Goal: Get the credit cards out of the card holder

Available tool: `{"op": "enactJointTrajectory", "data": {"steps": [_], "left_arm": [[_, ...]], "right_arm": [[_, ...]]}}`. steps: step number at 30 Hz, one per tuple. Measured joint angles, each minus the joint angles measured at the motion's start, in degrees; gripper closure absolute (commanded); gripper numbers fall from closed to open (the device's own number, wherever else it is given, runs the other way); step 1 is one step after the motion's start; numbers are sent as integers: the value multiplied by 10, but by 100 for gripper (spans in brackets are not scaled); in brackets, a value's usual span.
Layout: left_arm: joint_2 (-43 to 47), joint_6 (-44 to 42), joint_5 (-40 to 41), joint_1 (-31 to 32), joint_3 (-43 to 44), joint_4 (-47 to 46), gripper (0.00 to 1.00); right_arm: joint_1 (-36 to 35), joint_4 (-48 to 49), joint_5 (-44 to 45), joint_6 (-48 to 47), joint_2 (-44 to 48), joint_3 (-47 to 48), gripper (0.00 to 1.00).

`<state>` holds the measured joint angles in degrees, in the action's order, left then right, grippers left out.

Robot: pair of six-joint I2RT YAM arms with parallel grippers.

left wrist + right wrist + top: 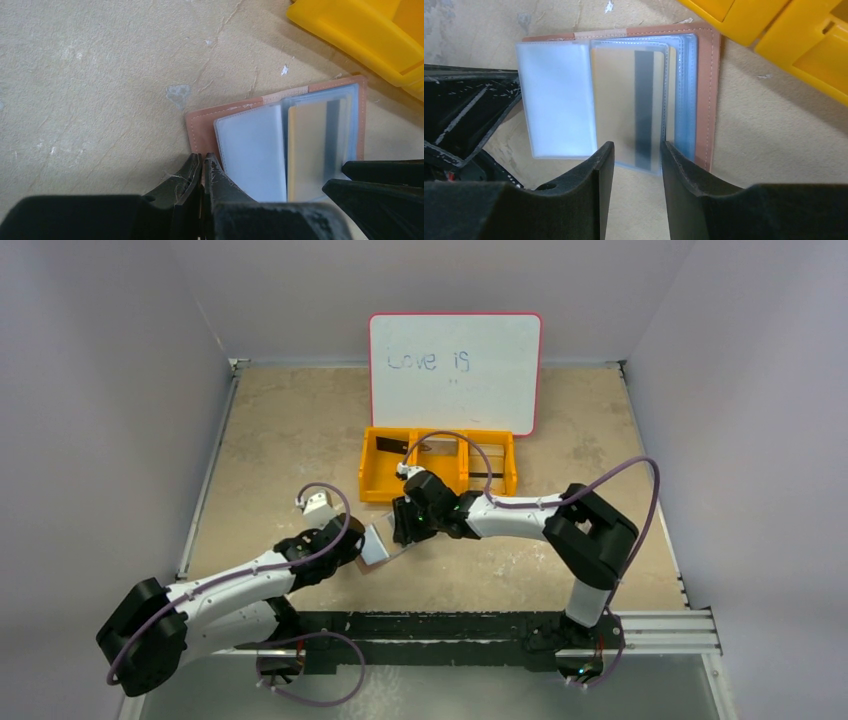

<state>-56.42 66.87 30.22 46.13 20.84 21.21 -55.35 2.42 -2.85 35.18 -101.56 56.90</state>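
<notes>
**Top view.** You see both arms meeting over the middle of the bench, in front of the orange tray and the whiteboard behind it. A dark card lies in the tray's left compartment. The card holder sits open between the left fingers and the right fingers. At this scale you cannot tell how either pair stands.

**Left wrist view.** The left fingers are pressed together on the left edge of the holder's brown cover, below its far left corner. The holder lies open on the bench, just beside the tray. Its left clear pocket looks empty, and the next one holds a beige card with a dark stripe. The right fingers enter from the right, over that card's lower corner.

**Right wrist view.** The right fingers stand apart, gripping nothing. They are poised over the lower edge of the pocket that holds the beige card, and that edge shows in the gap between them.
</notes>
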Motion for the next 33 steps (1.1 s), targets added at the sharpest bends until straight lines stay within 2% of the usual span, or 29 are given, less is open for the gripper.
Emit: {"op": "enactJointTrajectory", "data": {"steps": [6,12,16,17,26,30,33], "left_arm": [[-3,-1,0,0,0,-4,100],[-4,-5,0,0,0,-8,100],[-7,-6,-1,0,0,-10,100],[-8,-7,-1,0,0,-10,100],[-3,-6,0,0,0,-12,100],[14,-3,4,0,0,-10,92],[37,5,14,0,0,-1,79]], "right_arm": [[12,24,-18,30,-1,-9,61],[61,151,-130,77,7,-82,65],[71,205,-180,93,7,-83,65],[70,252,-220,110,9,-82,65],[65,308,-277,125,-10,-64,68],[59,312,-298,122,-34,-49,72],[51,292,-295,111,-43,-41,70]]}}
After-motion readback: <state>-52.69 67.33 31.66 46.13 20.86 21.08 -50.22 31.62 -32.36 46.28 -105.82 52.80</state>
